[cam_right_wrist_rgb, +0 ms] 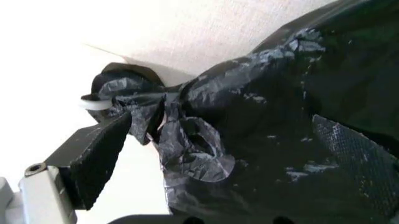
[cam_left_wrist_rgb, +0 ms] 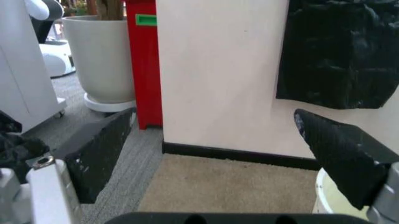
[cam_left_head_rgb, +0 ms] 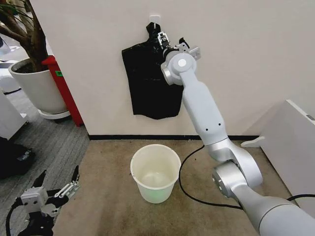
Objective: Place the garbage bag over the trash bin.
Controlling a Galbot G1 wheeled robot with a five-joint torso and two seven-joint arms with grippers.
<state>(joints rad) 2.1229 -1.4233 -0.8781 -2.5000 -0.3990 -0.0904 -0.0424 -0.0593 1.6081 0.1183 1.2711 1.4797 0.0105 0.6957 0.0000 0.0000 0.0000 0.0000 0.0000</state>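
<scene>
Hanging flat against the cream wall, the black bag [cam_left_head_rgb: 150,81] is held at its knotted top by a small white hook [cam_left_head_rgb: 154,18]. The right gripper [cam_left_head_rgb: 171,41] is raised to that gathered neck, its arm reaching up from the lower right of the head view. In the right wrist view the 2 fingers [cam_right_wrist_rgb: 93,156] are seen spread apart, one on each side of the crinkled plastic just below the knot [cam_right_wrist_rgb: 134,100]; the jaws are wide and not closed on the plastic. Whether a pad touches the bag cannot be told.

The bin [cam_left_head_rgb: 155,173] stands upright on the tan carpet below the bag and well apart from it, its mouth uncovered.

The left gripper [cam_left_head_rgb: 58,186] is held at the robot's left, well above the floor and away from the bin. Its jaws are parted, and nothing is held between them. In the left wrist view the bag's lower part [cam_left_wrist_rgb: 339,53] and a sliver of the bin's rim [cam_left_wrist_rgb: 324,198] are seen.

A large white pot [cam_left_head_rgb: 37,88] and a red post [cam_left_head_rgb: 61,83] stand at the wall's left corner.
</scene>
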